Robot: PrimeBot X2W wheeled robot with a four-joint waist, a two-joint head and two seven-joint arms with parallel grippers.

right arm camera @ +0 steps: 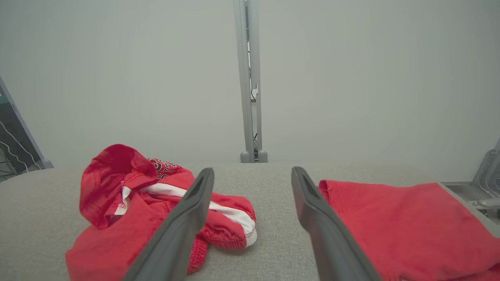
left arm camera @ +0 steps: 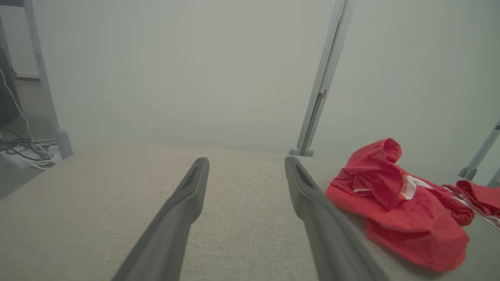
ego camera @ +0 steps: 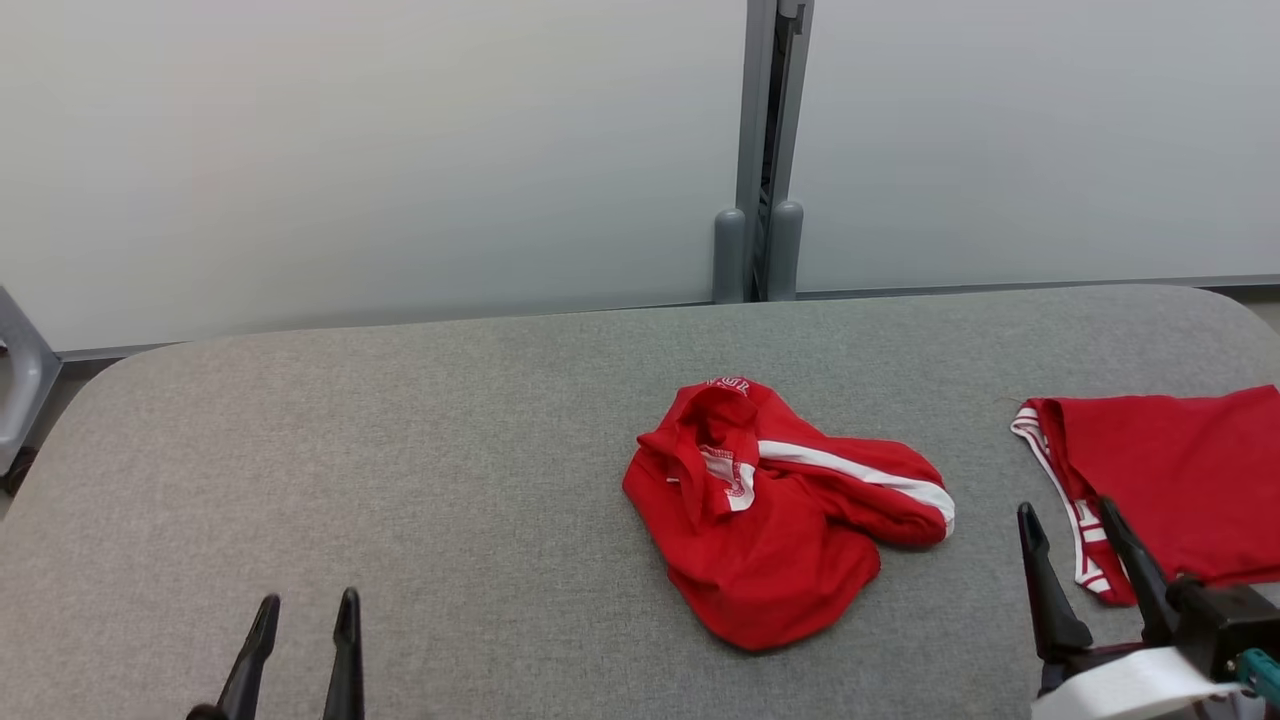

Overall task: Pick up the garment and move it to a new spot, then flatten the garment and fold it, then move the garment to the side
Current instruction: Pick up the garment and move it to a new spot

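Two red garments lie on the grey fabric worktop (ego camera: 400, 480). The crumpled garment (ego camera: 770, 520), with a white stripe, sits in a bunched heap near the middle, a little toward the robot's right. The flat red garment (ego camera: 1180, 470), with white trim, lies at the right edge, well apart from the heap. The left fingers (ego camera: 346, 650) stand apart and empty over bare worktop at the near left. The right fingers (ego camera: 1048, 590) are spread too and hold nothing, one finger crossing the flat piece's trimmed edge in the head view.
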